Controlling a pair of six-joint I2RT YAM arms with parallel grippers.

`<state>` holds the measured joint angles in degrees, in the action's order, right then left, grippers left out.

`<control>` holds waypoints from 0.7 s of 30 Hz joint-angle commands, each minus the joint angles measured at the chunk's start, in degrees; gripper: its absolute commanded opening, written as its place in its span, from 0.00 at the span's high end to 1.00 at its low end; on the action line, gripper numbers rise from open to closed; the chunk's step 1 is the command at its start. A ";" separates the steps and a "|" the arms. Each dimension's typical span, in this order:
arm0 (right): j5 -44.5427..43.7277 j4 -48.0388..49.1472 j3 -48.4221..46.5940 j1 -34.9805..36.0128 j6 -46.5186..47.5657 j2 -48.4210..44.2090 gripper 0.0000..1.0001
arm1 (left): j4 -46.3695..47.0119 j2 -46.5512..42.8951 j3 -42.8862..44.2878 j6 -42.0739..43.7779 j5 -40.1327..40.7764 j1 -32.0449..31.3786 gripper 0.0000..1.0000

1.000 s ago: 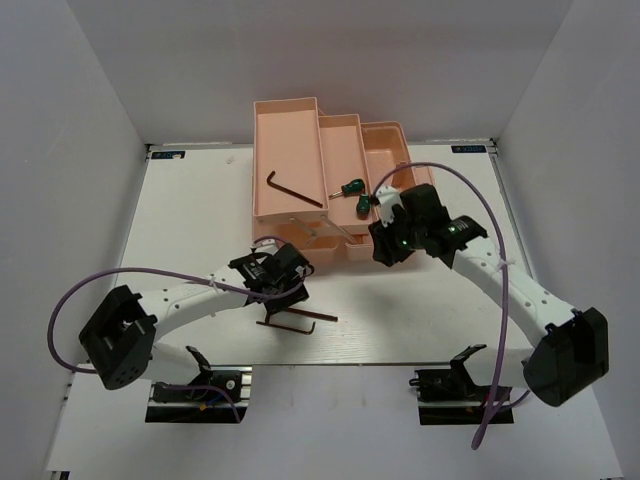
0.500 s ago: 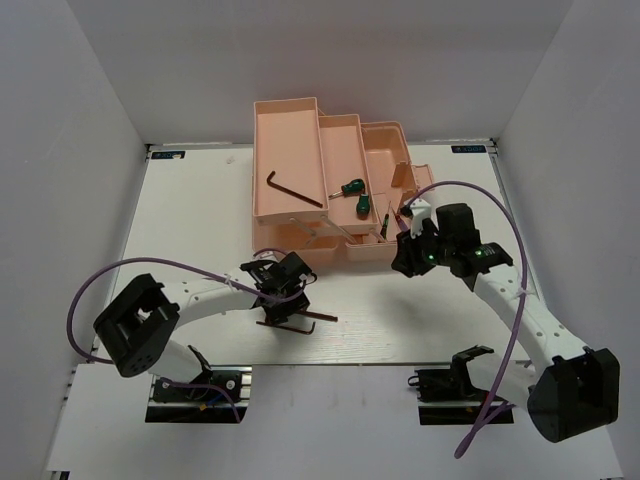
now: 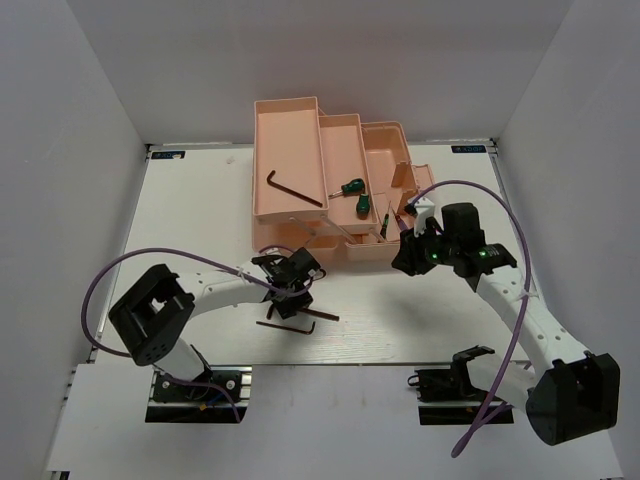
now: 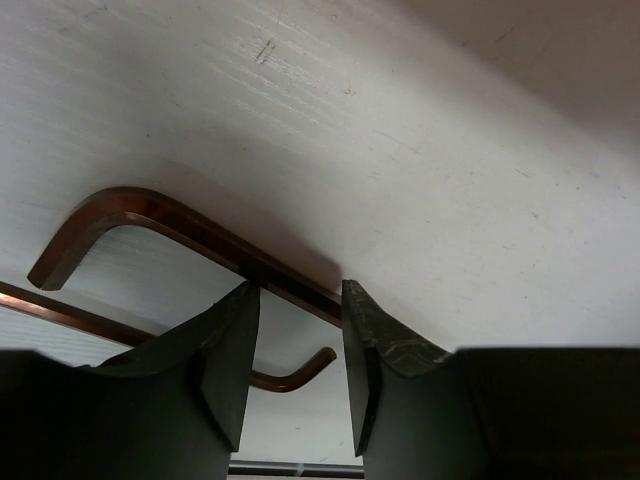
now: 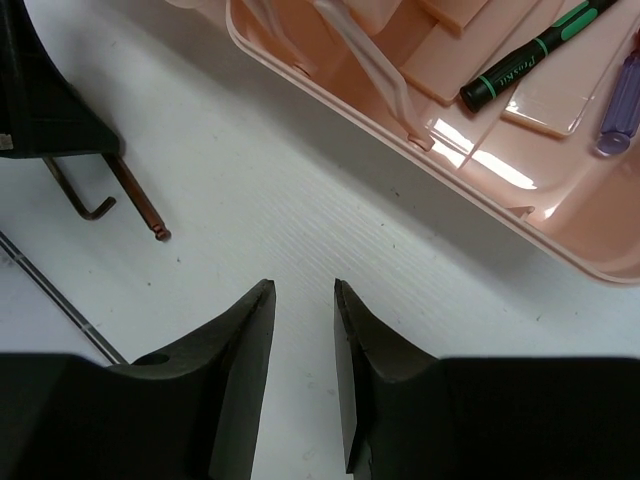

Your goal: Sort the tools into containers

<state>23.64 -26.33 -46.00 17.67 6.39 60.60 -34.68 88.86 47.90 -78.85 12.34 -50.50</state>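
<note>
A dark brown L-shaped metal hex key (image 4: 190,232) lies on the white surface (image 3: 200,200) in front of the toolbox. Its short arm turns through a rounded corner, and its faceted long arm runs under the tips of the left fingers (image 4: 225,360). Those fingers point down at it with a narrow gap between them and are not clamped on it; whether the tips touch it cannot be told. Just beside it lies a second, thinner brown hex key (image 4: 60,305), whose hooked end shows low in the gap. Behind both stands the translucent salmon-pink plastic toolbox (image 3: 285,130), its tiered trays stepped open. A third dark hex key (image 3: 293,188) lies aslant in the left tray. A stubby green-handled screwdriver (image 3: 350,187) and a second green-handled screwdriver (image 3: 363,205) lie near each other toward the front of the middle tier. In the low right compartment a thin black-handled precision screwdriver with green bands (image 5: 530,62) lies near a thin blue-handled precision screwdriver (image 5: 622,100). The right fingers (image 5: 245,350) hover over bare surface just in front of that compartment's rim, narrowly parted and holding nothing.
</note>
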 commanded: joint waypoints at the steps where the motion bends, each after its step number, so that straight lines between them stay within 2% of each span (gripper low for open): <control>1: 2.20 2.24 0.30 -0.45 -0.24 -1.36 0.64 | -2.67 5.09 -1.84 -0.34 1.20 -0.21 0.51; 11: 4.31 2.33 0.65 -1.06 -1.03 -1.80 0.65 | -6.37 2.03 -5.89 1.24 0.15 -1.79 0.69; 17: 4.58 2.25 0.65 -1.23 -0.77 -1.71 0.65 | -7.51 -1.84 -7.91 3.52 0.14 -2.93 0.98; 21: 4.58 2.42 0.74 -1.50 -0.77 -1.71 0.65 | -5.68 -2.46 -6.69 6.85 0.67 -3.55 1.00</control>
<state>27.20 -25.50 -45.93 16.71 5.96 59.96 -35.07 84.64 43.62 -76.34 12.97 -52.90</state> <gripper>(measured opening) 0.351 0.262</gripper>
